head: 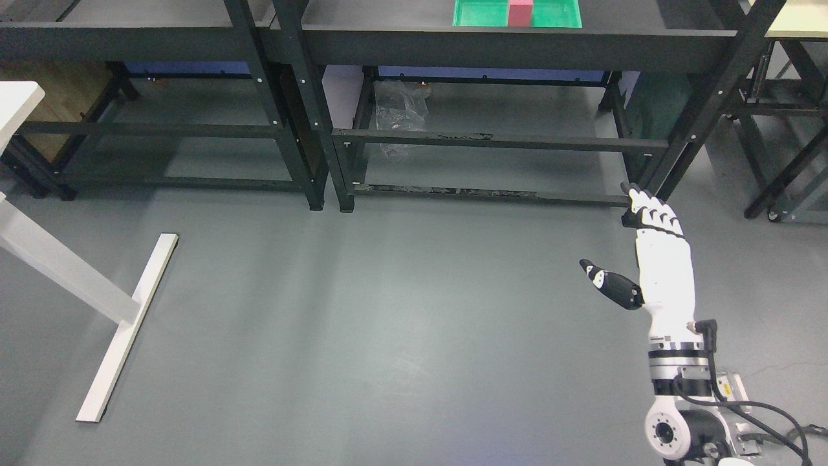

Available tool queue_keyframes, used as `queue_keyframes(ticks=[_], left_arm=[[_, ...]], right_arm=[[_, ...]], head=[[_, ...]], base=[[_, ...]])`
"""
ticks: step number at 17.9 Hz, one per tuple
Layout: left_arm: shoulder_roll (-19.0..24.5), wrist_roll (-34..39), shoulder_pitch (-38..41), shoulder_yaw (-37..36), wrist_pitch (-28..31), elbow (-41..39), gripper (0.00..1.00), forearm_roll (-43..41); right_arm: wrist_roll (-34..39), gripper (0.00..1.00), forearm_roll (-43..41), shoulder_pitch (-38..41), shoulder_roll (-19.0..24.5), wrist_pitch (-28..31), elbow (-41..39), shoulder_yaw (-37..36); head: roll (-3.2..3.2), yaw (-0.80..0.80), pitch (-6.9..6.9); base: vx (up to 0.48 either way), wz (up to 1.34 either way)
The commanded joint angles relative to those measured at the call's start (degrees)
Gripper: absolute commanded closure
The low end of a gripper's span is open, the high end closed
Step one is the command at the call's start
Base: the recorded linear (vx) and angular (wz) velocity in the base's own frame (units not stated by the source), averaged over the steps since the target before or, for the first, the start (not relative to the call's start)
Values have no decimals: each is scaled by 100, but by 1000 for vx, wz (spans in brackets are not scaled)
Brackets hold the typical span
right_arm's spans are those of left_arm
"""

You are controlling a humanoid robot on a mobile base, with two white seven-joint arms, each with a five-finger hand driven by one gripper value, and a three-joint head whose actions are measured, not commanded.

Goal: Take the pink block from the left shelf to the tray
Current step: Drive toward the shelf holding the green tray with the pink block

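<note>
The right hand [656,259] hangs low over the grey floor [388,323], fingers extended and thumb splayed, holding nothing. Far beyond, the pink block [520,13] stands upright in the green tray [479,16] (partly cropped) on the dark shelf [517,48].

Grey floor [362,310], matte, soft glare. Two black metal shelf frames [304,116] side by side along the back. White desk leg [123,336] at left. Crumpled clear plastic [398,113] under the right frame.
</note>
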Motion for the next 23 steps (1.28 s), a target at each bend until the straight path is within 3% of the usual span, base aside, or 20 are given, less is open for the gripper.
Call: queue_keyframes(ticks=[1,23], left_arm=[[100,-4,35,6,-5,0,0,-9],[100,-4,35,6,-5,0,0,-9]], right_arm=[[4,0,-19,-13,-100,1,3,16],[-4,0,-28,-233,-100,-8,29,165]], head=[[0,0,0],[0,0,-1]], base=[[11,-40],[95,-149]])
